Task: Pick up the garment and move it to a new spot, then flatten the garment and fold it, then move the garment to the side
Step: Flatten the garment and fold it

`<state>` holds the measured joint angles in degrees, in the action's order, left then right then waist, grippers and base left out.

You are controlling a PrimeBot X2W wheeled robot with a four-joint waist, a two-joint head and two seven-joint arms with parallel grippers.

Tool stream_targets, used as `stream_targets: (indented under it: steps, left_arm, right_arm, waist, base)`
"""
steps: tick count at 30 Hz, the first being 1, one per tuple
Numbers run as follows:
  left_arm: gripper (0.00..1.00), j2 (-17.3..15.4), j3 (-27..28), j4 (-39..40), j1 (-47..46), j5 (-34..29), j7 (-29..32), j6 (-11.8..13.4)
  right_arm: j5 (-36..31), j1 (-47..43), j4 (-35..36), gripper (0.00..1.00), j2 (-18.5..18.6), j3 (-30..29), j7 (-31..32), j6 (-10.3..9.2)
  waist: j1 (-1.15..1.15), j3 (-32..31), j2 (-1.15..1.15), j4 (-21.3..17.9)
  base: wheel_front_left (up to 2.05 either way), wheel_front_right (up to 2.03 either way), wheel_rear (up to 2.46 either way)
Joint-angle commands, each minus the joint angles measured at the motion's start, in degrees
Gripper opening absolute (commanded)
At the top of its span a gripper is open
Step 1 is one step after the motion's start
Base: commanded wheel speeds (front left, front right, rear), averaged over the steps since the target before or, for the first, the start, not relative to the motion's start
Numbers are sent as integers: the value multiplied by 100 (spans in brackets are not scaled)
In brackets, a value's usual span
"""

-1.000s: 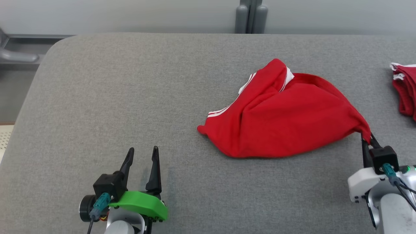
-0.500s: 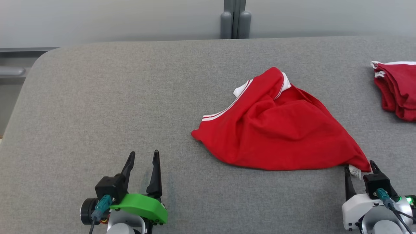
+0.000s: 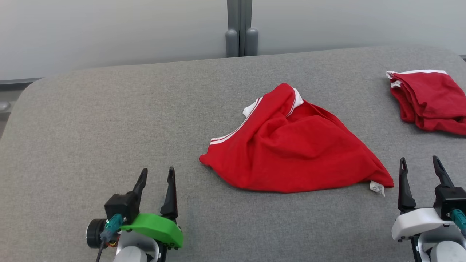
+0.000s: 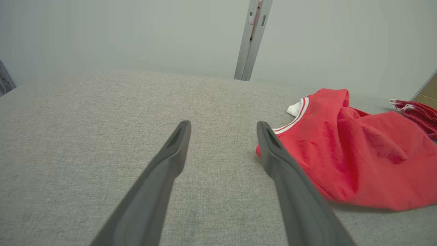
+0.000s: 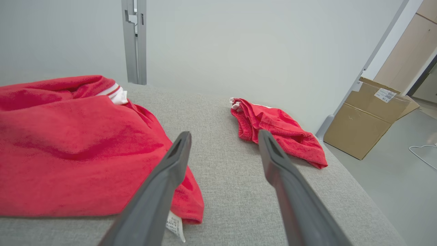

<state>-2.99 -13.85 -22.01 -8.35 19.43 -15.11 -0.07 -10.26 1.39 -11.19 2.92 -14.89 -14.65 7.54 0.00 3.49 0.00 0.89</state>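
Note:
The garment point(image 3: 295, 153) is a red top with white trim, lying crumpled in a rough triangle on the grey table point(image 3: 109, 120); it also appears in the left wrist view point(image 4: 355, 153) and the right wrist view point(image 5: 68, 147). Its white label point(image 3: 377, 187) sticks out at the near right corner. My right gripper point(image 3: 419, 163) stands open just right of that corner, holding nothing. My left gripper point(image 3: 156, 174) is open at the lower left, well apart from the cloth.
A second red garment point(image 3: 427, 100) lies bunched at the table's far right, seen too in the right wrist view point(image 5: 276, 131). A cardboard box point(image 5: 370, 118) stands on the floor beyond the table's right edge. A grey post point(image 3: 239, 29) rises behind the table.
My right gripper has opened and let go of the garment's corner, which now lies flat on the table. The head camera has turned right, shifting the whole picture left.

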Motion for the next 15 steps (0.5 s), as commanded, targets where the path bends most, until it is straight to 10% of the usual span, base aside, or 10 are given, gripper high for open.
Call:
stream_targets:
  steps: [1, 15]
  left_arm:
    - [100, -46, -69, -115, -202, -91, 84, -70]
    - [100, -14, -883, -2173, -2419, -129, 1603, -541]
  right_arm:
    - [139, -7, 84, 100, -2, 83, -3, -10]
    - [546, 584, 110, 100, 2, 824, 3, -11]
  waist:
    - [0, 35, 0, -68]
    - [0, 785, 0, -393]
  base:
    - [0, 0, 0]
    - [0, 0, 0]
